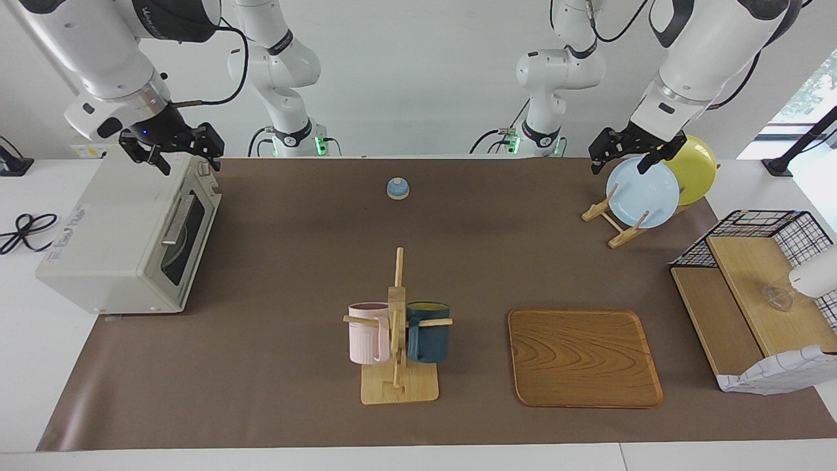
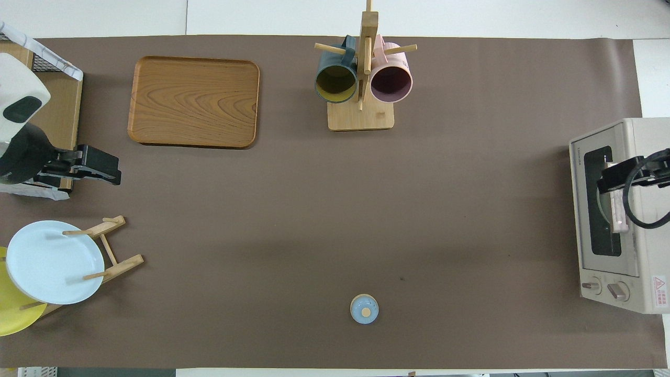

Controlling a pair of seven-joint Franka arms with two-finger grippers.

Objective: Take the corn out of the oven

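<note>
Surface: white table (image 1: 26, 366) covered by a brown mat (image 1: 294, 261); pale wall at the robots' end.
Oven: boxy off-white countertop toaster oven (image 1: 111, 242) with a dark glass door (image 1: 189, 235) and a metal bar handle (image 1: 178, 219), at the right arm's end of the table; the door stands closed.
Corn: not visible; through the glass only a round greenish shape shows, and I cannot tell what it is.
Right gripper: black two-finger gripper (image 1: 180, 152) over the oven's door side, about midway along it, by the handle; the jaws are spread apart and hold nothing.
Left gripper: black two-finger gripper (image 1: 624, 157) high above the table between the plate rack and the tray; the jaws are released and empty; this arm waits.
Plate rack: small wooden stand (image 1: 611, 219) holding the pale blue plate and a yellow round plate (image 1: 696, 167), toward the left arm's end.
Mug tree: wooden stand (image 1: 397, 327) with a pink mug (image 1: 367, 341) and a dark teal mug (image 1: 428, 340), farther from the robots, mid-table.
Tray: rounded rectangular wooden tray (image 1: 584, 356) beside the mug tree, toward the left arm's end.
Bell: small blue domed bell (image 1: 397, 188) near the robots, mid-table.
Basket: black wire basket (image 1: 758, 288) with wooden shelves at the left arm's end.
</note>
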